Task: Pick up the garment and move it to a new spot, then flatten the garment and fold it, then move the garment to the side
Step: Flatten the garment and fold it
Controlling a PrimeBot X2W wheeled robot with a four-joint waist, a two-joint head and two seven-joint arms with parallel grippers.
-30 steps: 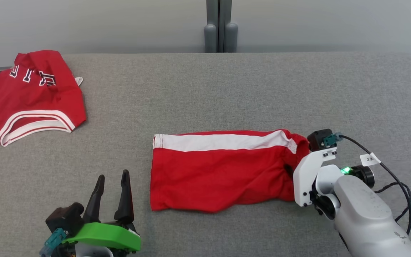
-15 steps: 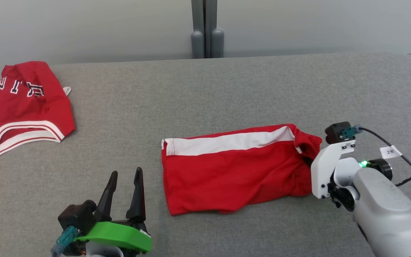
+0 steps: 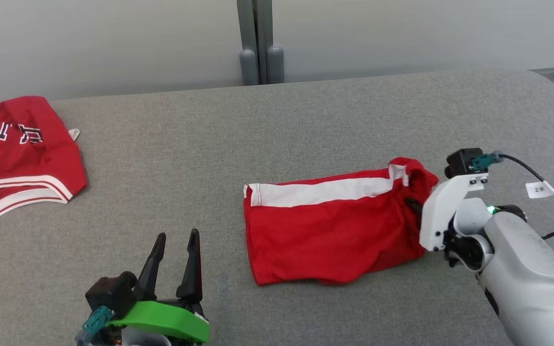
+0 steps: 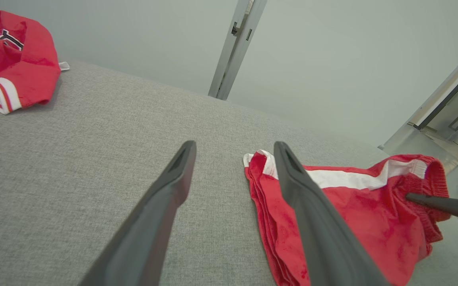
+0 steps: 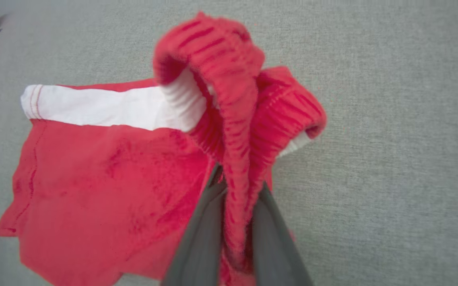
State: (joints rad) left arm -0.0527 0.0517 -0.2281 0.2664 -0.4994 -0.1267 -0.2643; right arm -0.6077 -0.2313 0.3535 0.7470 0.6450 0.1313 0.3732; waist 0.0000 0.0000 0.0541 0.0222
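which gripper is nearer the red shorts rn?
Right. Right gripper is shut on the red shorts at the waistband; left gripper sits open, off their hem end, not touching.

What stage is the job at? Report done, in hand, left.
Done: the red shorts with a white side stripe look folded in layers on the grey fabric surface. In hand: the right gripper is shut on their ribbed waistband, that end raised. Left: fold that end over the rest and release. The left gripper hangs open, apart.

Lighting: scene evenly, brightly lit | Shadows: faint, cast beside garment (image 3: 334,235) | Focus: right wrist view blurred close-up
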